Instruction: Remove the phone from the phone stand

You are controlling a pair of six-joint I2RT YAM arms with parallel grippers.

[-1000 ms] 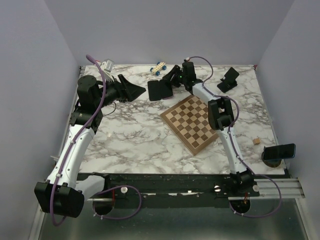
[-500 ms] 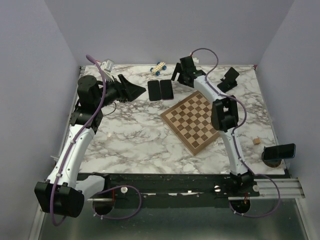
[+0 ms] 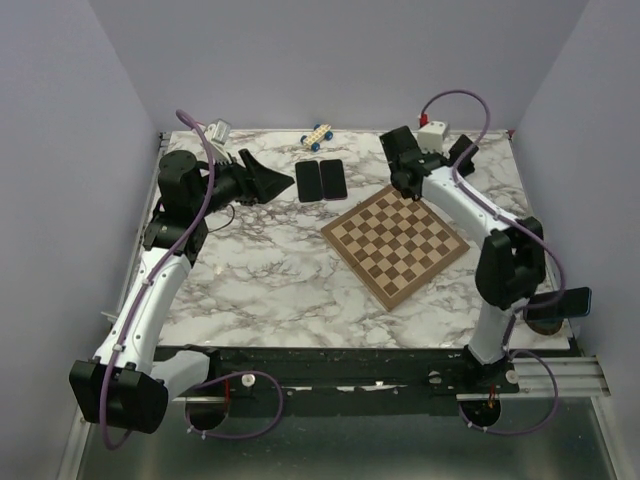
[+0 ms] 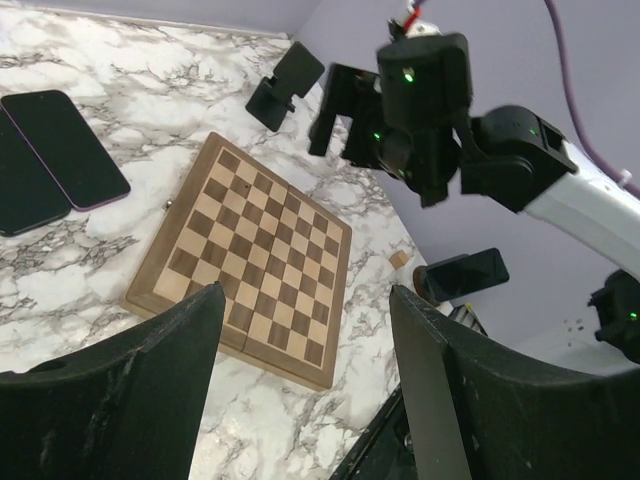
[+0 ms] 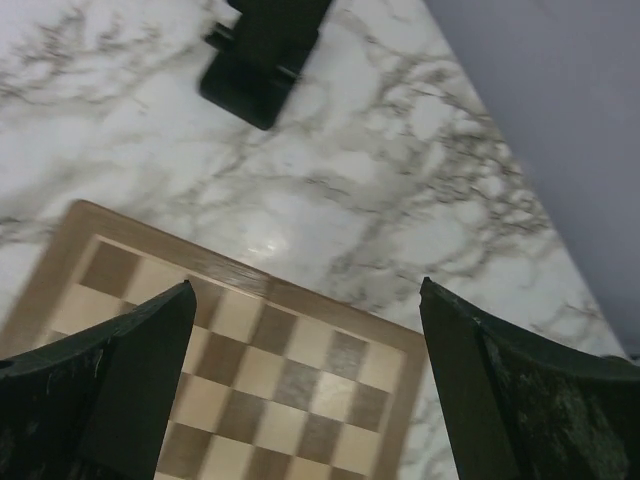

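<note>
1. Over the far corner of the chessboard (image 3: pixel 395 245), the right gripper (image 5: pixel 305 300) hangs with its fingers spread wide. Nothing is held between them, and the board's far edge shows in the gap.
2. The phone stand (image 3: pixel 461 156) sits beyond the chessboard, off its far-right side. It is past the right gripper's fingertips and apart from them. It rests on its flat base with its tilted back plate showing bare black.
3. Two phones lie flat and screen-up on the marble table (image 3: pixel 260 270), side by side beyond the chessboard's far-left edge. The nearer phone (image 3: pixel 333 178) is close to the board and the farther phone (image 3: pixel 308 181) lies just beside it. Both are off the stand and well apart from it, with the right gripper between them and the stand.
4. The left gripper (image 4: pixel 308 300) is held off the table on the side of the phones away from the chessboard. Its fingers are parted wide and grip nothing. They point toward the phones and the board.
5. Farther out, a toy car (image 3: pixel 317 137) stands beyond the phones, farther still from the chessboard. A small wooden block (image 3: pixel 513 283) lies off the board's right corner. A third phone (image 3: pixel 560 302) is propped on its long edge over a round brown base, farther right of the board than the block.
</note>
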